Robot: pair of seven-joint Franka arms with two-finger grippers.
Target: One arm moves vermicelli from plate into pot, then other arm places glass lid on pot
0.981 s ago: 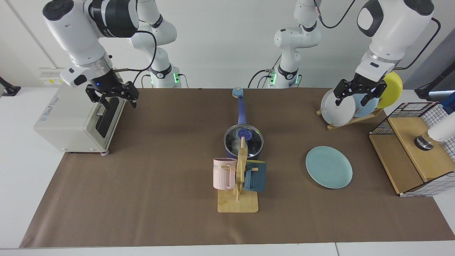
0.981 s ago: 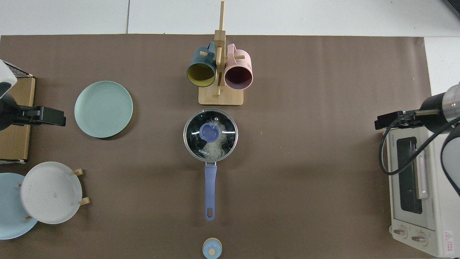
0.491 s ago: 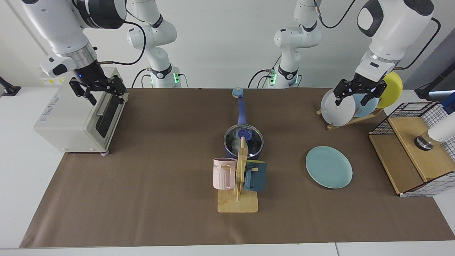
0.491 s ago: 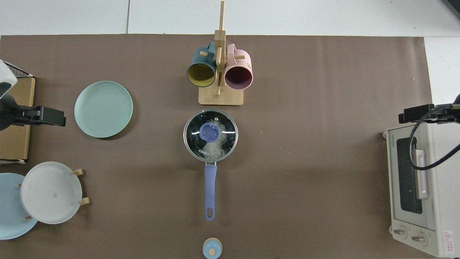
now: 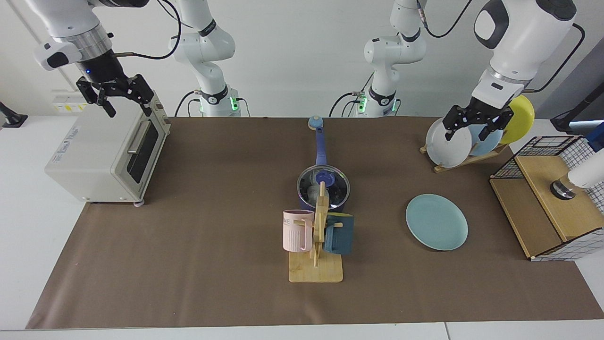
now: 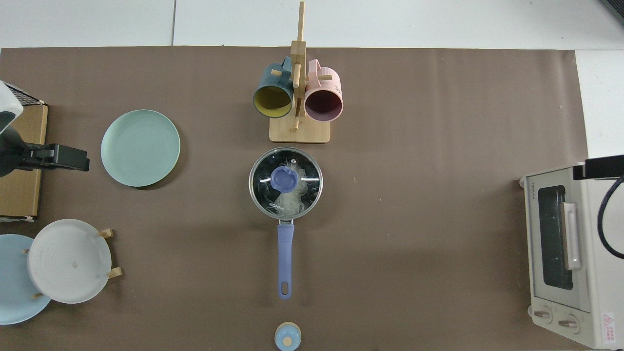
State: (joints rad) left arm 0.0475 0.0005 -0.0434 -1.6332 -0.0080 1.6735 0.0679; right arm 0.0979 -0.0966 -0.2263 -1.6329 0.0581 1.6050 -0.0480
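The dark blue pot (image 5: 323,202) (image 6: 285,240) stands mid-table, its long handle pointing toward the arm bases. The glass lid (image 5: 336,188) (image 6: 307,170) with its blue knob rests on the pot. White vermicelli (image 6: 290,199) shows through the glass, inside the pot. The teal plate (image 5: 437,222) (image 6: 140,147) lies bare on the mat. My right gripper (image 5: 127,106) (image 6: 603,167) hangs open and holds nothing, above the toaster oven's top edge. My left gripper (image 5: 465,134) (image 6: 62,158) is open and holds nothing, hanging in front of the plate rack.
A toaster oven (image 5: 99,151) (image 6: 568,253) sits at one table end. A wooden mug tree (image 5: 316,245) (image 6: 298,87) with a pink and a dark blue mug stands just in front of the pot. A plate rack (image 5: 455,141), a wire-and-wood box (image 5: 549,203) and a small blue-capped item (image 5: 315,123) are nearby.
My right gripper has risen and drawn back from the oven's front to above its top corner. The left arm, pot, lid and plate have not moved.
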